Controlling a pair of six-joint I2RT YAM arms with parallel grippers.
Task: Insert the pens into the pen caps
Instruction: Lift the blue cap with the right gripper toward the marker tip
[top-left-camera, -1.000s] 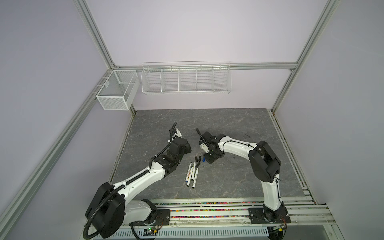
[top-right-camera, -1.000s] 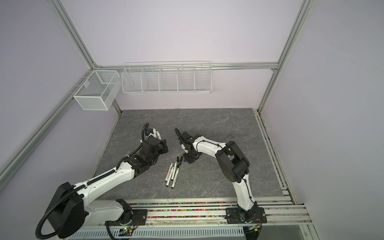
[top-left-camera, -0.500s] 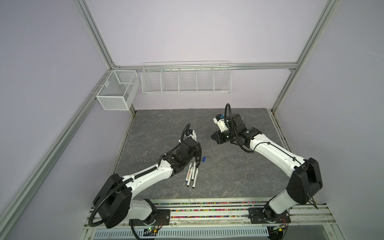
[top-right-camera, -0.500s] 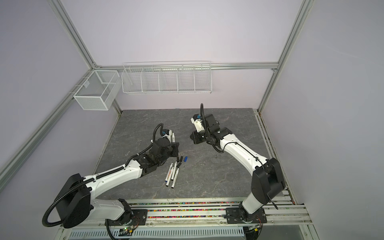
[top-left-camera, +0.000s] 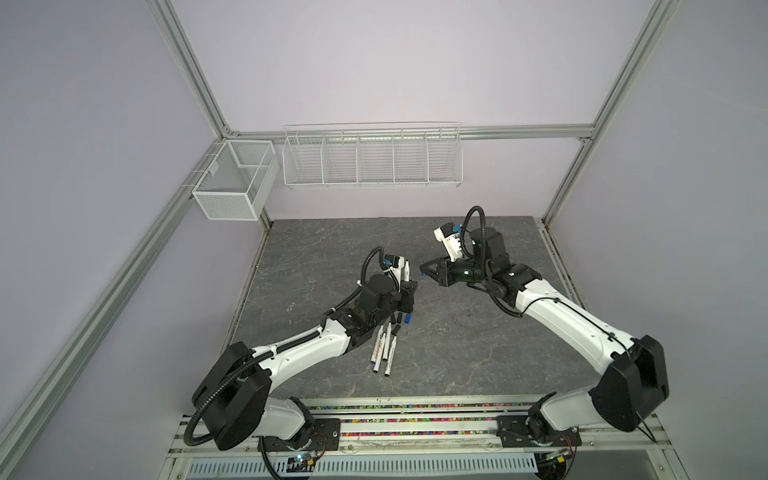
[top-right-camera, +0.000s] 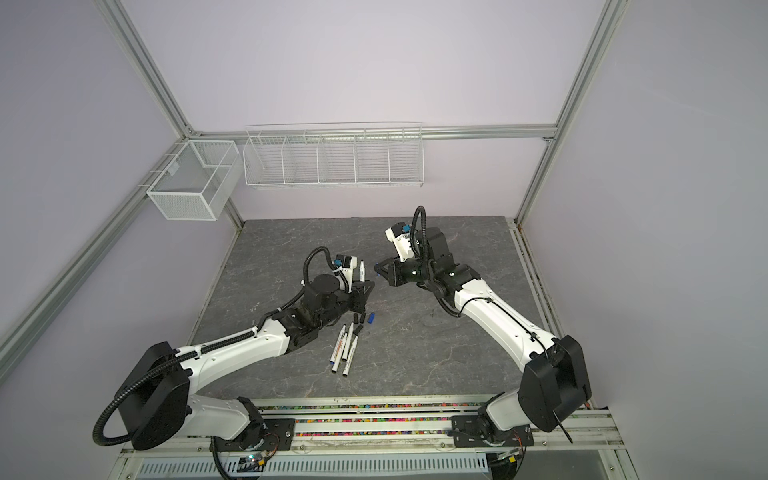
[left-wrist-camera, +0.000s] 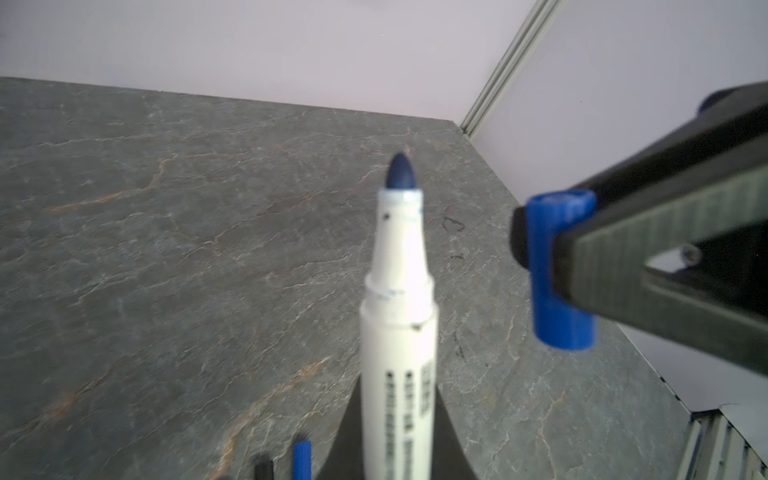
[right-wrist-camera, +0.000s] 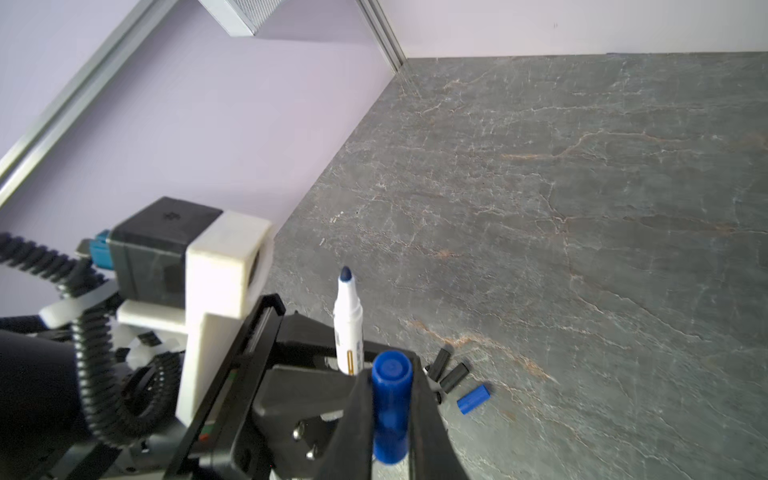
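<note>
White mesh bin (top-left-camera: 232, 187) and divided wire rack (top-left-camera: 372, 160) hang on the rail. My left gripper (top-right-camera: 365, 289) clamps a blue-tipped pen (left-wrist-camera: 399, 332) upright; my right gripper (top-left-camera: 426, 270) pinches a stubby blue cap (left-wrist-camera: 559, 328) beside its tip. Four pens (top-left-camera: 384, 345) and loose caps (right-wrist-camera: 473, 398) lie on the veined grey slab (top-left-camera: 478, 340).

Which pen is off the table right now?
The blue-tipped pen, held tip-up in the left gripper; the other pens lie flat on the table.
</note>
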